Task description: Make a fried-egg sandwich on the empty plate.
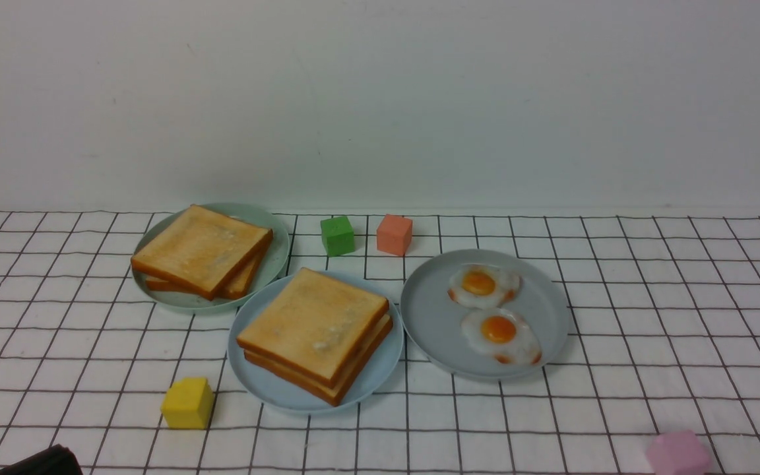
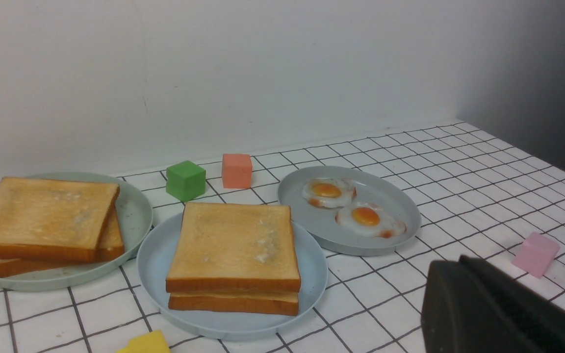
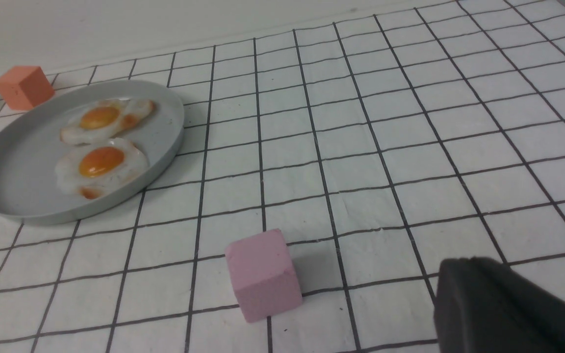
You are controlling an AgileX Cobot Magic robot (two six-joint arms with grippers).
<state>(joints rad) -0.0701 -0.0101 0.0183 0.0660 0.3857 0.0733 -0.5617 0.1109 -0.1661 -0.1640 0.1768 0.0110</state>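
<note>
Front view: I see the sandwich (image 1: 317, 333) on the blue plate (image 1: 251, 382); both hands are closed and empty.

sandwich (image 1: 315, 333) filling hidden; pink cube (image 1: 677, 454) cut off; grippers barely visible

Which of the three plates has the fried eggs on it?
The grey plate, the one furthest to the right. Two fried eggs lie on it, while the pale green plate and the blue plate each carry stacked toast slices.
</note>
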